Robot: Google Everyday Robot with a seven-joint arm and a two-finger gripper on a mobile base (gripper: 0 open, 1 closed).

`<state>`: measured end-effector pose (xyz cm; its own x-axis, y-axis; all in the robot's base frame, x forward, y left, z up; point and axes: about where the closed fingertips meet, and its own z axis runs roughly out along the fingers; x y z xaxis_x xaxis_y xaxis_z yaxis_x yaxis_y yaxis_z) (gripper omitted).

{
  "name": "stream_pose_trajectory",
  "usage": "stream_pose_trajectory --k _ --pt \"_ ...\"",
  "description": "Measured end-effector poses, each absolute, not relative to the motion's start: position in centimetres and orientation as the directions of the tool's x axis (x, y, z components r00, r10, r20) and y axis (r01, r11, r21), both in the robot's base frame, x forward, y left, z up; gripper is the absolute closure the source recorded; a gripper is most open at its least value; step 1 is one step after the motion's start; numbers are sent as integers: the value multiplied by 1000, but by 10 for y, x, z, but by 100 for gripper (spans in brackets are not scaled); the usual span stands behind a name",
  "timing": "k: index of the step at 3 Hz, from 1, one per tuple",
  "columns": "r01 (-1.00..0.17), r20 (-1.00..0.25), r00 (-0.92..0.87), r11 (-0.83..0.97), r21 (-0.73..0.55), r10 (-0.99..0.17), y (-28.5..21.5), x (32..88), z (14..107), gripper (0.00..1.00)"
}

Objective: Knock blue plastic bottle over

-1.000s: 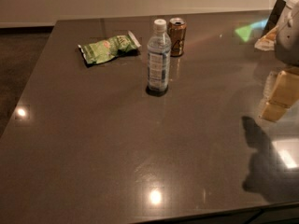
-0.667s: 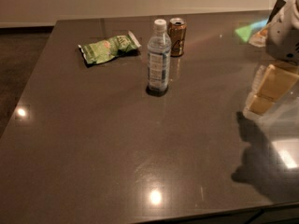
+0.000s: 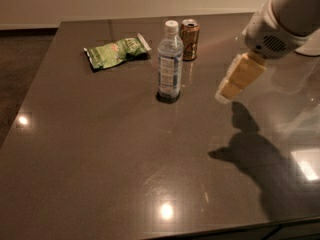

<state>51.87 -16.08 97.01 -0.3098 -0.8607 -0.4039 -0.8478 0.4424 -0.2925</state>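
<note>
The blue plastic bottle (image 3: 170, 64) stands upright, cap skyward; the gripper (image 3: 225, 92) hovers well apart, open and empty.

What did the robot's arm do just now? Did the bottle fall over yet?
The gripper moved left over the table, from the right edge toward the blue plastic bottle, but there is still a gap between them. It took hold of nothing. The bottle has not fallen: it stands upright in the same spot. The brown can and the green snack bag stayed put too.
</note>
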Motion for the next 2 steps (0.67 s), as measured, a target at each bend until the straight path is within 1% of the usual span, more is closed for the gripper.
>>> stream_pose_trajectory --k 1,2 --pt "-794 -485 -343 524 -307 -804 -141 558 964 0" --pt "-770 -550 -347 565 -295 -760 -115 589 957 0"
